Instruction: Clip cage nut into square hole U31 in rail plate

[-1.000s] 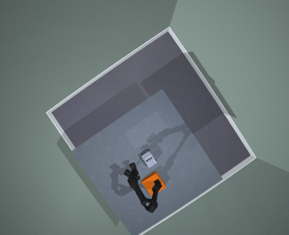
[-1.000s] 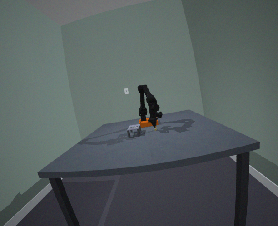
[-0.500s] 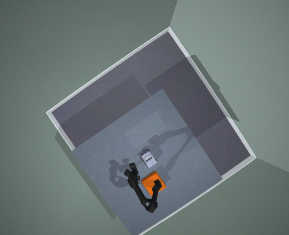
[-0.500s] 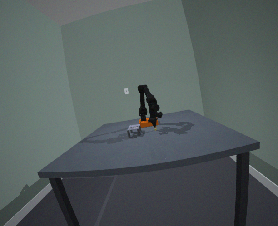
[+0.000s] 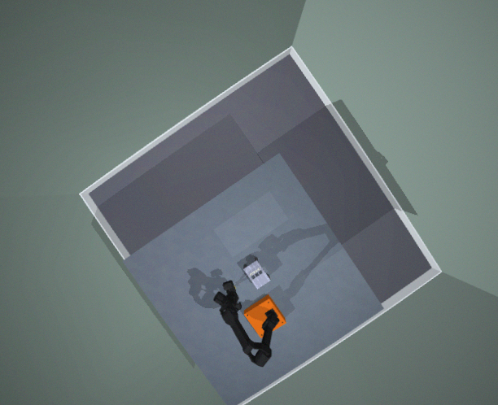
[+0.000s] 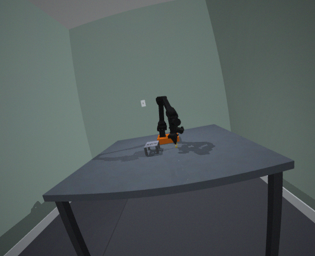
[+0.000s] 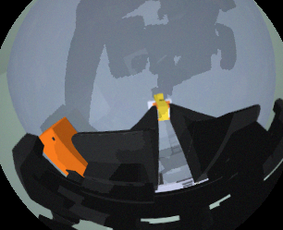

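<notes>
Exterior view: "Counter [image 5: 172, 260] [image 6: 146, 179] [image 7: 43, 77] spanning, black arm [image 5: 238, 328] [image 6: 170, 109] bending over it. Base?"
"Orange base [image 5: 251, 319] [image 6: 161, 139] [image 7: 64, 152], sitting near far edge. Rail plate [image 5: 259, 280] [image 6: 151, 144] standing between base and near-left corner."
"Gripper [image 5: 233, 286] [image 6: 176, 143] [image 7: 162, 106]?"
"Hovering plate's far-right-corner side, clamping yellow cage nut [image 6: 176, 146] [image 7: 163, 114] at its fingertips. Nut's sitting outside U31."
</notes>
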